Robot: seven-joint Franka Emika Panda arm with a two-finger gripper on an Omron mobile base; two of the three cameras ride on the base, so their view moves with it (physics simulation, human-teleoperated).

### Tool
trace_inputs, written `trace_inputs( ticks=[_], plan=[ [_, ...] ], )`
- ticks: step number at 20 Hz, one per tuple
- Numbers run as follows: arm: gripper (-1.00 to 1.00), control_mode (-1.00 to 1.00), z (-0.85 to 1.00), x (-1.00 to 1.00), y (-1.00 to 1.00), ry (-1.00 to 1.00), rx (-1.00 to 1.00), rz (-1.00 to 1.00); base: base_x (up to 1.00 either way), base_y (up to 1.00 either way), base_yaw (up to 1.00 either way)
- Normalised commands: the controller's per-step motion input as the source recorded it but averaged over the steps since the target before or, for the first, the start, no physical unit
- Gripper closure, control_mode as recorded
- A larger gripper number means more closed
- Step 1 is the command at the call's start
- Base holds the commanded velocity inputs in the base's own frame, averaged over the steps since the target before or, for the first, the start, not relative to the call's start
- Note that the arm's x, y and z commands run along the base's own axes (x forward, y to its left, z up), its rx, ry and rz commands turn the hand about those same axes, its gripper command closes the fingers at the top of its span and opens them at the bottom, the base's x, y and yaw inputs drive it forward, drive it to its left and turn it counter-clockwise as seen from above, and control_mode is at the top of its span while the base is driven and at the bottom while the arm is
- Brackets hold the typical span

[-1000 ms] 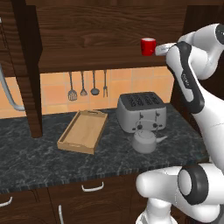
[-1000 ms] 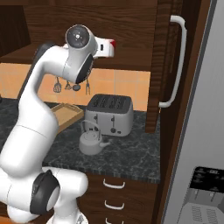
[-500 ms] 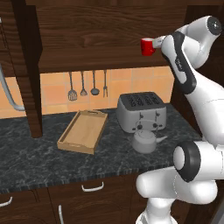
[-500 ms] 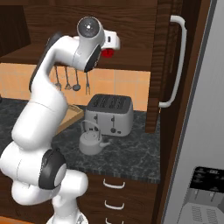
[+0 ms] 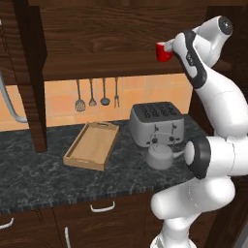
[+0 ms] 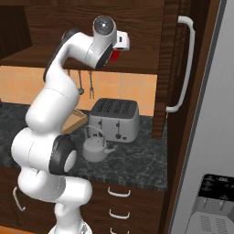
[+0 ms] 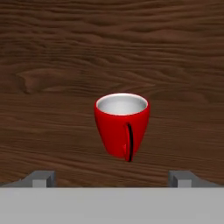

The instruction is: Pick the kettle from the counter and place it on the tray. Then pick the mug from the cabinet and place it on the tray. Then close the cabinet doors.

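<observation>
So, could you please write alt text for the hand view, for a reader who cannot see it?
A red mug with a white inside stands upright against dark wood grain, its handle turned toward the camera. The open hand faces it, with one fingertip low on each side, apart from the mug.

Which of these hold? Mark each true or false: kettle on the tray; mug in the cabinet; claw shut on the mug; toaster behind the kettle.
1. The kettle sits on the tray. False: it stands on the counter, and nothing lies in the tray.
2. The mug is in the cabinet. True.
3. The claw is shut on the mug. False: it is open, the mug ahead of its fingertips.
4. The toaster stands behind the kettle. True.
</observation>
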Motion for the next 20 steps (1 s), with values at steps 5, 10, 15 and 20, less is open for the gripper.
trace_inputs(
  ticks=[5,10,15,20],
  plan=[
    [-1.00,-1.00,-0.07,0.43,-0.09,0.07,0.00,0.09,0.00,0.00,0.00],
    [-1.00,-1.00,-0.05,0.36,-0.03,0.05,0.00,0.10,0.00,0.00,0.00],
    [-1.00,-1.00,-0.09,0.26,0.00,0.05,0.00,0.07,0.00,0.00,0.00],
    [-1.00,-1.00,-0.11,0.21,0.00,0.04,0.00,0.05,0.00,0.00,0.00]
  ],
)
